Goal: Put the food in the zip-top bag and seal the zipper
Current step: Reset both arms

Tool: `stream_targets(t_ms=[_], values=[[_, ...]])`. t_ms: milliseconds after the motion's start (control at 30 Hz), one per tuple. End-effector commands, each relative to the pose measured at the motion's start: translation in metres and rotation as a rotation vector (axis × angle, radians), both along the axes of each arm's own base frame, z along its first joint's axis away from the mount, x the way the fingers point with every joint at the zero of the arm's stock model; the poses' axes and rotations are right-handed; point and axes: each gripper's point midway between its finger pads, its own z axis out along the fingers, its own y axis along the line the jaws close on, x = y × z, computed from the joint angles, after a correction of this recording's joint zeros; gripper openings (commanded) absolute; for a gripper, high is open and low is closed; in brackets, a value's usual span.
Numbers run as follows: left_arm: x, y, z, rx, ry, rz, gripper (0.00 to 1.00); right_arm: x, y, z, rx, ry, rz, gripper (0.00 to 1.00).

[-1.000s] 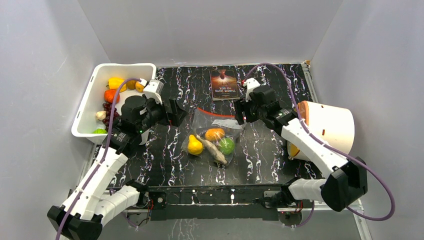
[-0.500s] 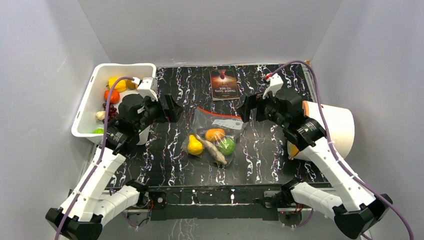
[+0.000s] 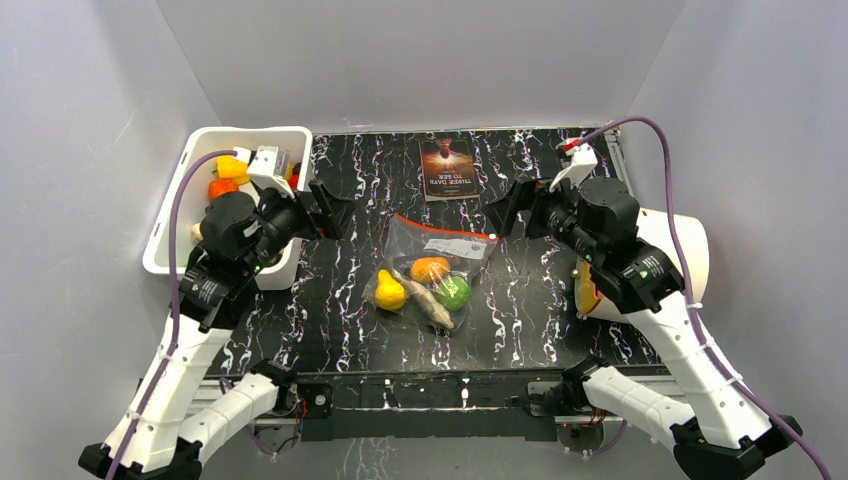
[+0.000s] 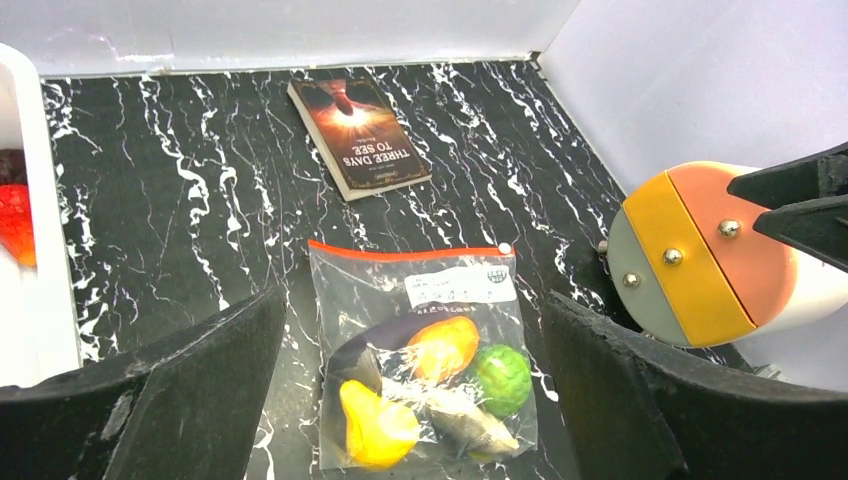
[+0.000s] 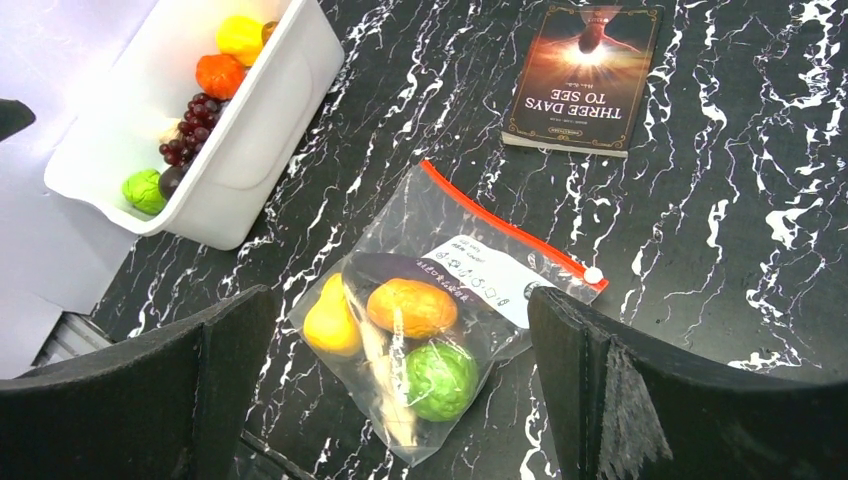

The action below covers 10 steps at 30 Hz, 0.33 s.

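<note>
Jaws of left arm [image 3: 235, 235] and right arm [image 3: 610, 225] gape empty, flanking the filled zip-top bag [image 3: 415, 235].

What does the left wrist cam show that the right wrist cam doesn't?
Only left wrist: the round white container with an orange and yellow face, lying on its side beside the zip-top bag. Only right wrist: the inside of the white tub, with grapes and a green piece; the left wrist catches just its edge. Both: the bag flat on the table with food inside, its zipper, and the book beyond it.
</note>
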Motion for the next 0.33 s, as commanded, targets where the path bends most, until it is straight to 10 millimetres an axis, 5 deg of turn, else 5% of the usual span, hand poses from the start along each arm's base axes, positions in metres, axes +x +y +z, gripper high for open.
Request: stream_targets(t_ms=[0, 300], values=[[-0.003, 0.006, 0.018, 0.001, -0.056, 0.017, 0.98, -0.002, -0.008, 0.013, 0.034, -0.04, -0.041, 0.98], [0.0, 0.001, -0.021, 0.03, 0.042, -0.002, 0.98, -0.001, -0.012, -0.001, 0.002, -0.024, -0.051, 0.98]])
